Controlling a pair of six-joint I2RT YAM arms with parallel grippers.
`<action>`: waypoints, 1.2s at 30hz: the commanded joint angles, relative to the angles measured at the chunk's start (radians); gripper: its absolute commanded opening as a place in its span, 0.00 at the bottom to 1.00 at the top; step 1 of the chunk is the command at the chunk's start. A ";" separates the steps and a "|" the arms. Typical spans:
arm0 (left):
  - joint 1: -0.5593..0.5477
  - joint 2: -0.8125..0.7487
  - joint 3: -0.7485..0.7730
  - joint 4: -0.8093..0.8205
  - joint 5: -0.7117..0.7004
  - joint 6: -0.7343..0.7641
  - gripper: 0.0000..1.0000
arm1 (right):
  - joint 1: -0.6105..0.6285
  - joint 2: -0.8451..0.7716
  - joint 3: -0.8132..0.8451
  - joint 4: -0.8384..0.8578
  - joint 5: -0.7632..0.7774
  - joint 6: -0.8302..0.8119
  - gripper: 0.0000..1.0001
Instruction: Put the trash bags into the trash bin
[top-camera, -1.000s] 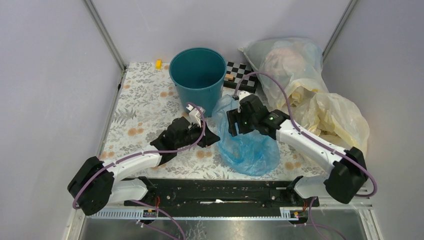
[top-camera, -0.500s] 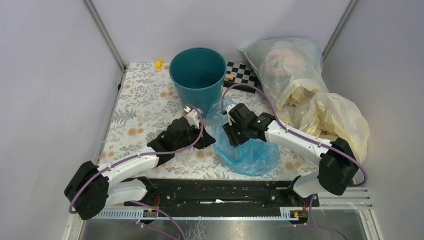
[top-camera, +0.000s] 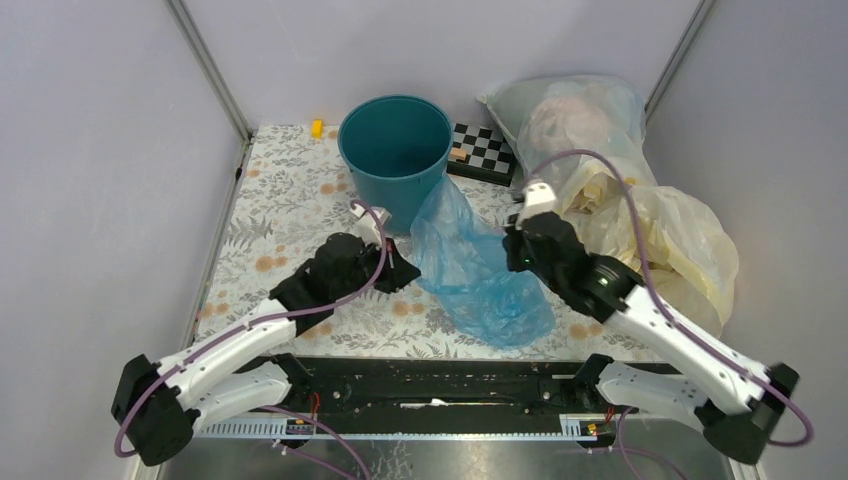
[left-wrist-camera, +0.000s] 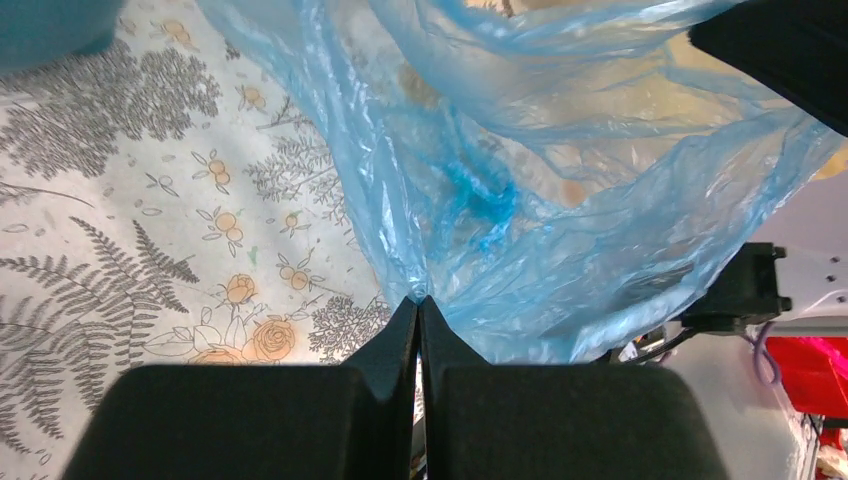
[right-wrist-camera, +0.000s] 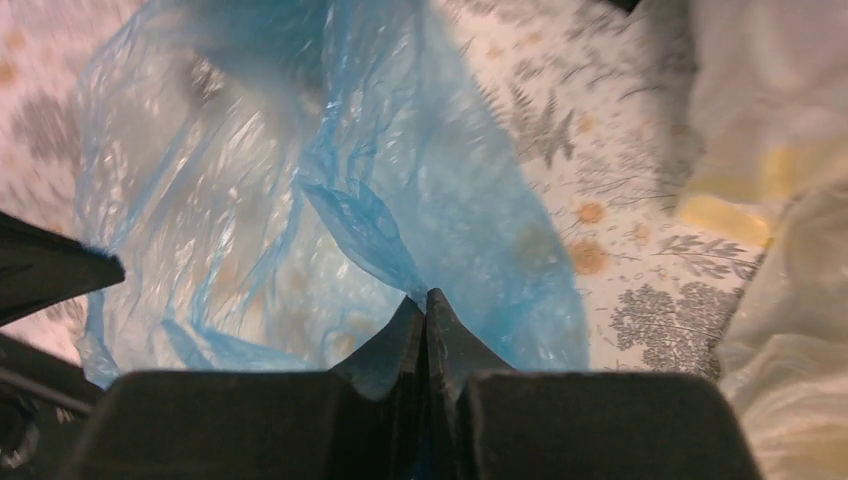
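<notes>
The trash bag (top-camera: 480, 285), thin crinkly translucent blue plastic, lies stretched on the floral table (top-camera: 285, 205) in front of the teal trash bin (top-camera: 395, 150), its upper end reaching up beside the bin's wall. My left gripper (top-camera: 408, 272) is shut on the bag's left edge; the left wrist view shows the film (left-wrist-camera: 520, 200) pinched at the tips of that gripper (left-wrist-camera: 418, 303). My right gripper (top-camera: 508, 252) is shut on a fold at the bag's right side. In the right wrist view this gripper (right-wrist-camera: 425, 297) nips a ridge of the bag (right-wrist-camera: 300, 180).
A large clear bag stuffed with items (top-camera: 580, 120) and pale-yellow bags (top-camera: 670, 235) fill the back right, close to the right arm. A checkerboard (top-camera: 485, 150) lies beside the bin, and a small yellow block (top-camera: 317, 127) sits at the back left.
My right gripper has closed on the bag and pulled rightward, drawing the bag taut with its top raised beside the bin. The left gripper stays shut and has shifted slightly left.
</notes>
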 joint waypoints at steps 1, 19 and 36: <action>-0.002 -0.077 0.138 -0.147 -0.069 0.037 0.00 | 0.006 -0.178 -0.091 0.058 0.257 0.137 0.07; -0.002 -0.031 0.627 -0.421 0.002 0.146 0.00 | 0.006 -0.326 -0.002 -0.095 0.200 0.103 0.78; -0.002 0.087 0.740 -0.517 0.116 0.161 0.00 | 0.020 0.022 -0.104 0.529 -0.572 0.049 0.00</action>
